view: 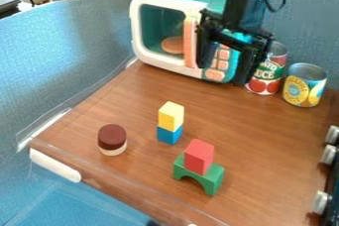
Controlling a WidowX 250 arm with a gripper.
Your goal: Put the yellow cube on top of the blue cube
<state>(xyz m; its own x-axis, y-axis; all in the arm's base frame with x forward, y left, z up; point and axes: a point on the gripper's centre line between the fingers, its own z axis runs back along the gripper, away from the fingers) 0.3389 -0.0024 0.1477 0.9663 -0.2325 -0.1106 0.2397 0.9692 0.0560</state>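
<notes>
Taking the stack as the centre of a clock as seen in the camera view, the yellow cube (pixel 171 115) sits upright on top of the blue cube (pixel 169 135), which stands on the wooden worktop (pixel 126 101). The black hand (pixel 224 73) hangs up at 1 o'clock, well apart from both, in front of the toy microwave (pixel 156 61). Its two fingers are spread wide, with nothing between them.

The microwave, white and teal with an orange handle, stands at 12 o'clock. Round at 2 o'clock is a red and green can (pixel 267 74), and just beside it, between 2 and 3, a yellow can (pixel 303 87). At 5 o'clock a red block (pixel 198 157) rests on a green arch (pixel 213 178). At 8 o'clock stands a small round piece (pixel 112 138), dark brown above and cream below.
</notes>
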